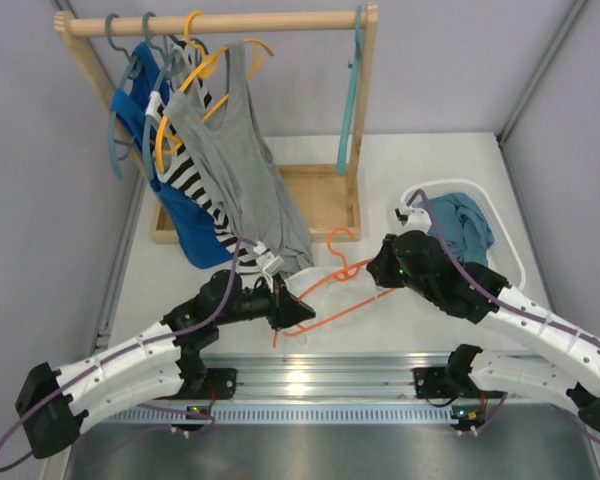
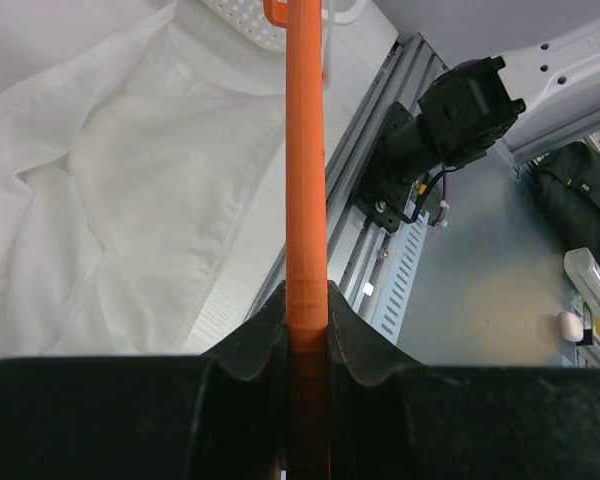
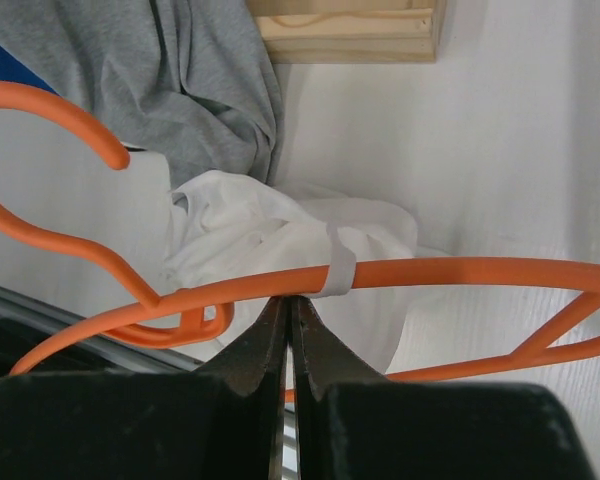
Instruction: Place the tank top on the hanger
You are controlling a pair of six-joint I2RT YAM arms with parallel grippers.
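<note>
**One strap on, the rest of the top waiting behind the bar**

The left claw [image 2: 307, 315] is pinching the hanger [image 2: 305, 150] by the outer end of its sloping arm, fingers clamped tight on either side of the orange plastic. In the top view the hanger's long axis is running diagonally, from the left claw at the lower left up to the right claw [image 3: 289, 310] at the upper right, with the hook pointing away toward the rack [image 1: 220, 22].

The right claw's fingers are pressing together with nothing showing between them. Their tips are sitting right under the hanger's sloping arm.

The tank top [image 3: 250, 230] is lying crumpled on the table [image 3: 500, 150], just past the hanger and touching the hem of the grey top [image 3: 200, 80]. One narrow strap [image 3: 338, 268] is looping over the hanger's arm just beside the right fingertips, on the side away from the hook.

Judging from this, the coming move is hinging on the heap of fabric lying beyond the bar from the right claw. The second strap is somewhere in that heap and cannot be picked out. With the left claw busy steadying the hanger, the right one is the nearer and freer to reach across for it.
</note>
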